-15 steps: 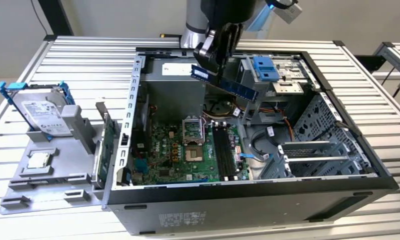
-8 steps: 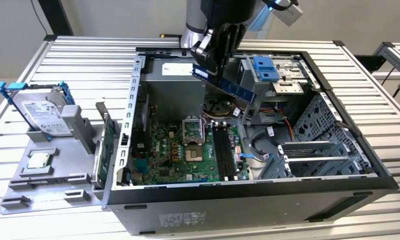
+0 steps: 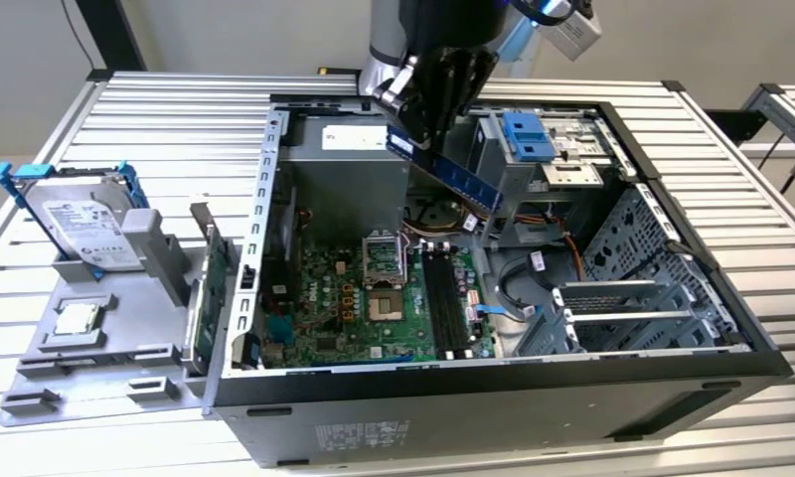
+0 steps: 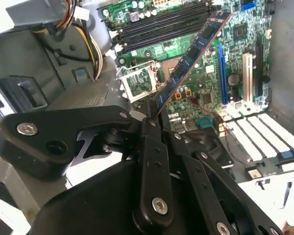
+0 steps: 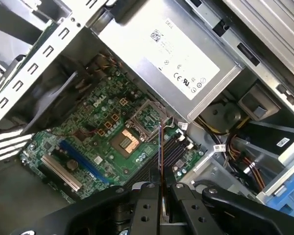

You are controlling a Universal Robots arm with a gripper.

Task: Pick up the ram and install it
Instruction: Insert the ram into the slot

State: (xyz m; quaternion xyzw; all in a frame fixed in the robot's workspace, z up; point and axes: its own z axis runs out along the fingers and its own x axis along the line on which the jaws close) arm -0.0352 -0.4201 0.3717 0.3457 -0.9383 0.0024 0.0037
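- My gripper (image 3: 411, 127) is pinching the ram (image 3: 448, 177) at one end, above the motherboard (image 3: 321, 298)
- I am judging it light, stiff, fragile; bare edges suit gripping

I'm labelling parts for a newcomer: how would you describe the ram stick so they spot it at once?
Find the open computer case on the slatted table; above its motherboard hangs the black gripper. Clamped in it, tilted in mid-air, is the ram: a slim, long dark blue strip, unlike that broad green board below.
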